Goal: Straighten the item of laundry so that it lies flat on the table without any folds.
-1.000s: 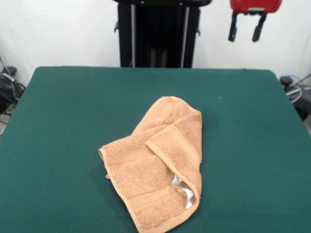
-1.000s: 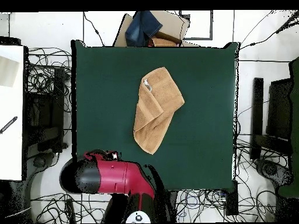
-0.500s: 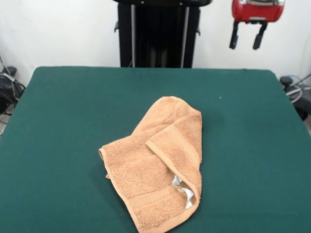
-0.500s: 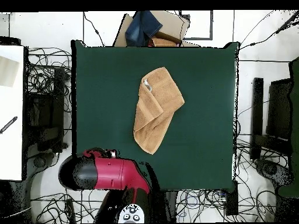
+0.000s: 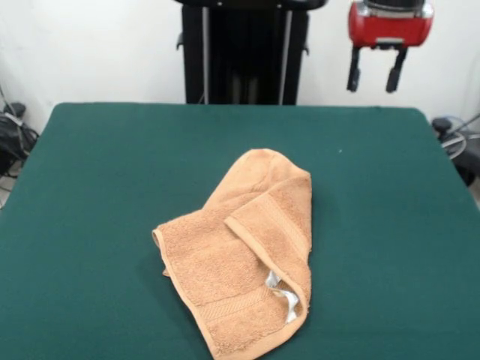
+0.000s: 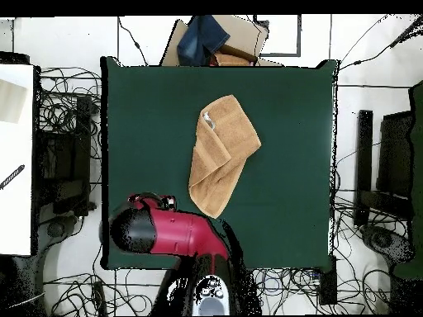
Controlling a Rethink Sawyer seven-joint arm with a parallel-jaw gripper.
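Since a second ago the claw (image 5: 372, 79) has dropped lower in the front view and drifted slightly toward the picture's left, so more of its red housing shows above the two dark fingers (image 5: 352, 78). In the overhead view the red arm (image 6: 169, 234) has swung so that it now reaches over the worktop's near edge rather than hanging off its corner. The towel (image 5: 244, 255) has not moved.

The claw hangs over the robot's side of the worktop (image 5: 97, 180), well apart from the towel, its fingers spread wide and holding nothing.

The towel lies crumpled a little nearer the front camera than the worktop's middle. From above, the towel (image 6: 221, 153) is an elongated heap whose long axis runs diagonally; the narrow rounded end points toward the robot's base. One side is folded over along that axis, and the white label (image 5: 286, 295) shows at the broader end, nearest the front camera.

A cardboard box (image 6: 240, 37) with dark blue cloth (image 6: 203, 38) in it sits past the worktop's far edge.
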